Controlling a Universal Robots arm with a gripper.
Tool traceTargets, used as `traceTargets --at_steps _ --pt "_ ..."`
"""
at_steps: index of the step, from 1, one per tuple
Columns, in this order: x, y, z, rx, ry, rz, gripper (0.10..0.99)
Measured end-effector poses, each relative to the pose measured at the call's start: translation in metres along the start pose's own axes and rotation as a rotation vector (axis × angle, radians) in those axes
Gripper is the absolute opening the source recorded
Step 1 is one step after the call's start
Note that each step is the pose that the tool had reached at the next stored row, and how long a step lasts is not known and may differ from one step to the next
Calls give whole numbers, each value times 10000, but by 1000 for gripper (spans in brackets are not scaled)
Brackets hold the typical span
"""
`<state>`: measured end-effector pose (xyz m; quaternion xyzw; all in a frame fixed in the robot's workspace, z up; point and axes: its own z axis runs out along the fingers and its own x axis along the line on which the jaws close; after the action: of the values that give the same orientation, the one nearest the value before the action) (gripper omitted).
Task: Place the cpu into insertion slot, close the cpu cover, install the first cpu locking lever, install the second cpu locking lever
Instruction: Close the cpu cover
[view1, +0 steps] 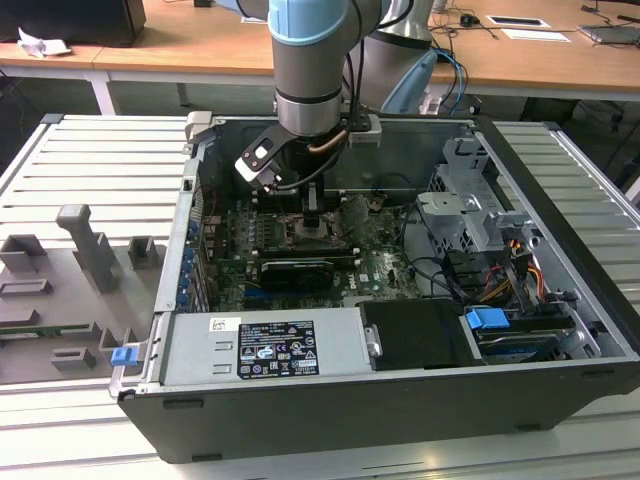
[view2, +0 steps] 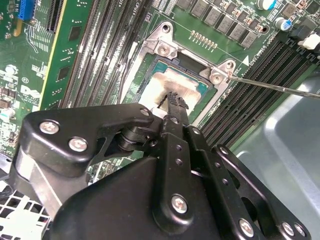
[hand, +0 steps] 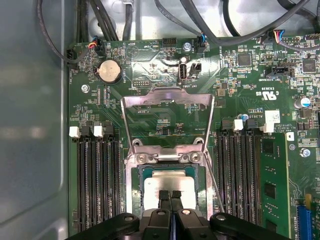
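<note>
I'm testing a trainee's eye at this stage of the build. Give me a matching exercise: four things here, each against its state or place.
1 cpu
2 cpu cover
3 gripper
4 coin battery

A swung open
B shut, over the chip
C lying in the insertion slot
D round, silvery

Pairs: 1-C, 2-A, 3-B, 4-D

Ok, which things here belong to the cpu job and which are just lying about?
Job: cpu, sitting in the insertion slot; cpu cover, raised; locking lever; fingers at the cpu.
Lying about: coin battery; memory slots; graphics card; power supply.
</note>
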<state>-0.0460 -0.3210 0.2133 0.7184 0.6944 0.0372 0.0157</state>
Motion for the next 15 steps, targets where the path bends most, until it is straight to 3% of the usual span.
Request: traceTargets --at_steps 15 --pt "-4 0 -6 1 62 18 106"
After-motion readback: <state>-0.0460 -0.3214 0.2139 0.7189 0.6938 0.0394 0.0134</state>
